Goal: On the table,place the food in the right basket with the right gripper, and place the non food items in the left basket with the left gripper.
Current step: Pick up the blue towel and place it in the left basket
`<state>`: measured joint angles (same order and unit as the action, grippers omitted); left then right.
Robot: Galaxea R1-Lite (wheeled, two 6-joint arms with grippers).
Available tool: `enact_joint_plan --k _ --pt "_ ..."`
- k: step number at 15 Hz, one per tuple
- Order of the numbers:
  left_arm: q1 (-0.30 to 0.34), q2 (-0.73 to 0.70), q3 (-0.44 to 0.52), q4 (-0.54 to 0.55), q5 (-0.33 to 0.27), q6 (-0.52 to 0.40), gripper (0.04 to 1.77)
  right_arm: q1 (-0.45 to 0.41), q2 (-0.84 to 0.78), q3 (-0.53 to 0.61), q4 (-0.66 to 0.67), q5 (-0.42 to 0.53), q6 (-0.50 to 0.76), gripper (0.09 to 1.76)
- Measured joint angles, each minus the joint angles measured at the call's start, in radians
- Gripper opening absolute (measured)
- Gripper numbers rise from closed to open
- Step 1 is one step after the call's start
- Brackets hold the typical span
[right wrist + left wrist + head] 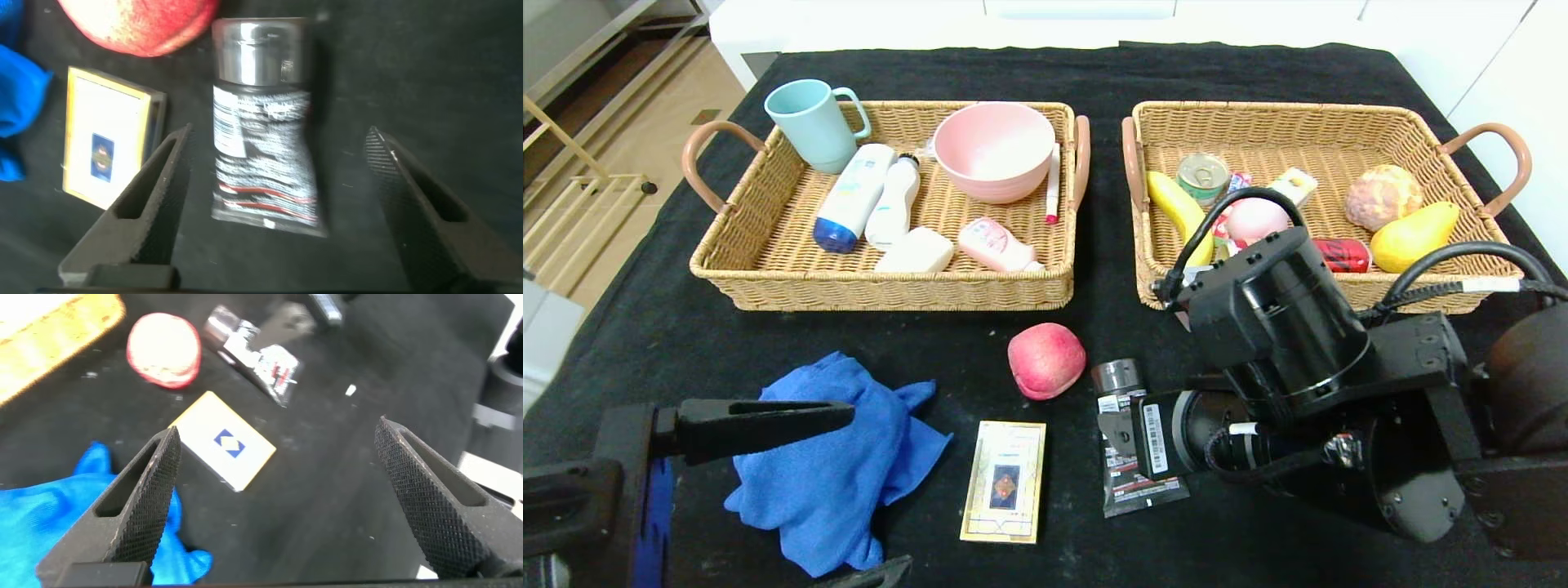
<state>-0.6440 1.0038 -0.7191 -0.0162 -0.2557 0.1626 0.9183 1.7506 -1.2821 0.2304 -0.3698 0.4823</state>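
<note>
Head view: both baskets are well filled, the left basket [768, 269] with a cup, bottles and a bowl, the right basket [1339, 122] with fruit and cans. Left on the worktop [645, 327]: peach [1046, 360], tube [1131, 445], box [1005, 482], cloth [833, 465].

Left wrist view: the left gripper [278, 506] hangs above the worktop beside the cloth, jaws wide, empty.

Right wrist view: the right gripper [278, 204] straddles the tube, jaws released, not touching.
</note>
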Motion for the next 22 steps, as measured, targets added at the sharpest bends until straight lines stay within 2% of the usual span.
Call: enact_joint_plan --k 3,5,6,8,11,13,18,22 --pt "0.005 -0.019 -0.01 0.001 0.027 0.007 1.72 0.005 -0.062 0.11 -0.144 0.006 -0.113 1.59" --pt "0.005 -0.026 -0.013 0.001 0.027 0.007 1.72 0.004 -0.115 0.201 -0.251 0.052 -0.201 1.61" --pt "0.006 -0.027 -0.013 0.001 0.028 0.007 1.72 0.002 -0.149 0.249 -0.292 0.097 -0.237 1.63" --pt "0.005 -0.028 -0.02 0.01 0.034 0.01 1.72 -0.012 -0.212 0.326 -0.367 0.263 -0.282 1.64" --pt "-0.002 -0.024 -0.023 0.016 0.037 0.01 1.72 -0.113 -0.279 0.418 -0.486 0.486 -0.393 1.67" --pt "-0.002 -0.019 -0.023 0.016 0.059 0.01 1.72 -0.193 -0.297 0.46 -0.542 0.635 -0.421 1.67" --pt "-0.004 -0.008 -0.026 0.016 0.076 0.009 1.72 -0.341 -0.314 0.643 -0.742 0.849 -0.536 1.69" --pt "-0.011 0.007 -0.022 0.019 0.116 0.007 1.72 -0.374 -0.379 0.771 -0.792 0.938 -0.59 1.7"
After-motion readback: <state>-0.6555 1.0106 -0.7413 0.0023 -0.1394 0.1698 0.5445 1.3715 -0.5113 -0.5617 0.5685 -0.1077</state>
